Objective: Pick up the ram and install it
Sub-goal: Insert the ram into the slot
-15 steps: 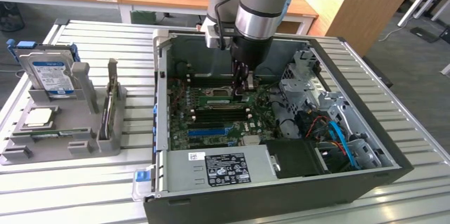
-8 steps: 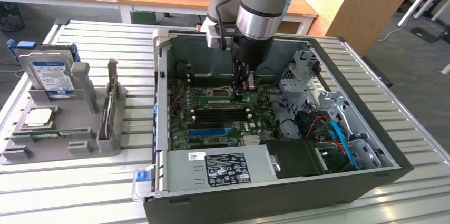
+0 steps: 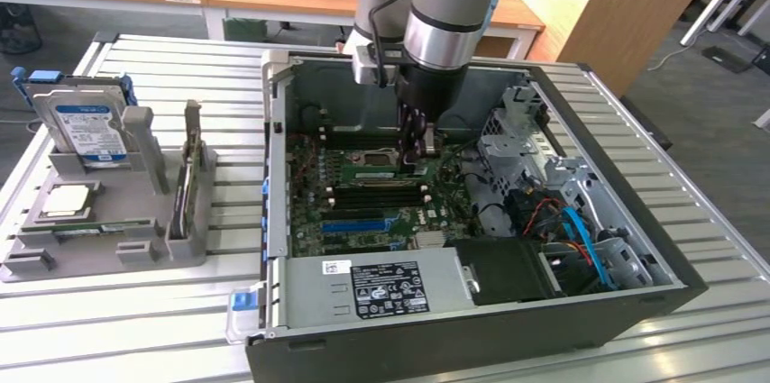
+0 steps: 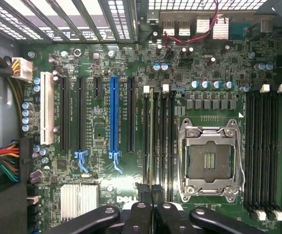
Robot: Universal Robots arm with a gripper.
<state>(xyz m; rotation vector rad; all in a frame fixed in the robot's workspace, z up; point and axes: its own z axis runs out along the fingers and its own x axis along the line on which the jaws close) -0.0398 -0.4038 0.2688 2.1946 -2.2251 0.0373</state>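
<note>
While the arm is held down inside the open computer case (image 3: pixel 673 286), the gripper (image 3: pixel 417 156) (image 4: pixel 152 196) is seen clamped together on one end of the ram (image 4: pixel 152 141) (image 3: pixel 367 165). In the wrist view the stick is seen edge-on, lined up with the black memory slots (image 4: pixel 166 136) just beside the processor socket (image 4: pixel 210 161) on the circuit board (image 4: pixel 97 141). Whether it is pressed home in a slot or is held just above cannot be told. Outside the case, at the exterior view's left, a grey tray (image 3: pixel 180 248) is set on the slatted table (image 3: pixel 144 329). A hard drive (image 3: pixel 87 122) is stood upright in it, and a square silver chip (image 3: pixel 68 201) is laid flat.
</note>
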